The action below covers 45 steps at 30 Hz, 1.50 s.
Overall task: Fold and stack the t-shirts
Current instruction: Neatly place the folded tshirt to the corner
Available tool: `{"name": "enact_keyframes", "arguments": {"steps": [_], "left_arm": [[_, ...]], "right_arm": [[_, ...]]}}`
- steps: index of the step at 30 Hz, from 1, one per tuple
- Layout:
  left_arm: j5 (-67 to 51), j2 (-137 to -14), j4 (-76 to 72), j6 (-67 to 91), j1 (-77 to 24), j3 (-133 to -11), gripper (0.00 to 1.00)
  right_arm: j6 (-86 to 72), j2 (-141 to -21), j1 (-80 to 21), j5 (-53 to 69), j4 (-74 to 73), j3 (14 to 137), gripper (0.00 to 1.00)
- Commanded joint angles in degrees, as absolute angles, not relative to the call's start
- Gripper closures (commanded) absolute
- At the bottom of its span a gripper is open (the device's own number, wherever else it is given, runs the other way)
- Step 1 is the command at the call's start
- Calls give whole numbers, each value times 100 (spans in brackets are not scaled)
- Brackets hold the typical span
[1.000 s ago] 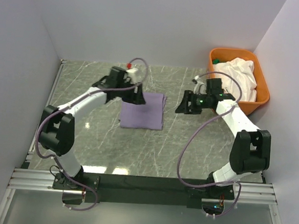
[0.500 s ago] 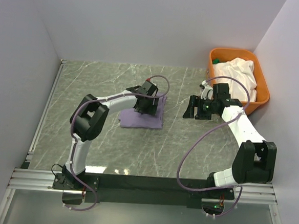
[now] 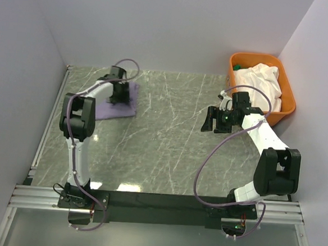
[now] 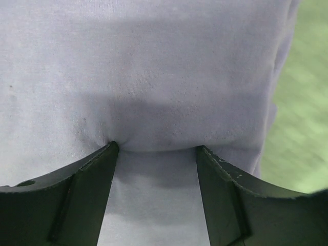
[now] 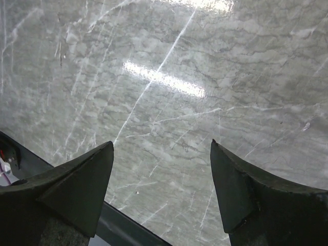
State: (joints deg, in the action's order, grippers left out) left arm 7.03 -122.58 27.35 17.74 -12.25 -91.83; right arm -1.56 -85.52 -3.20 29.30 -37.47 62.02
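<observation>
We judge the folded purple shirt still sliding toward the tabletop's far left corner, our left gripper pressing it, fingers apart. The right gripper, spread and empty, should next fetch the white shirt from the tub.

Lavender t-shirt matt soft cloth; table glossy, marble-look.

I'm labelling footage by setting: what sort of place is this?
Probably a robotics test cell, not a home: plain white walls box in a marble-patterned table, a left arm and a right arm are bolted to a metal rail, and an orange tub holds white cloth.
</observation>
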Motion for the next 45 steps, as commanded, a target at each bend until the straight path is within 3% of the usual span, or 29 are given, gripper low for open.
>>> {"name": "enact_keyframes", "arguments": {"steps": [1,7,18,28,45], "left_arm": [[1098,-12866,3454,714,-722,-9447,30],[510,-13814,3971,-797,-18,-10730,30],[431,-14721,4236,-1529,404,-12540,30],[493,-15152,3929,-1810,571,-13148,26],[-193,-14424,3024,-2830,809,-12788,18]], "right_arm": [[-53,-8613,-264,2839,-3753,6504,18],[-53,-8683,-246,2699,-3832,6583,18],[149,-8868,-246,2461,-3955,6785,18],[185,-9053,-246,2479,-4017,6987,18],[158,-8684,-246,2575,-3903,6847,17]]}}
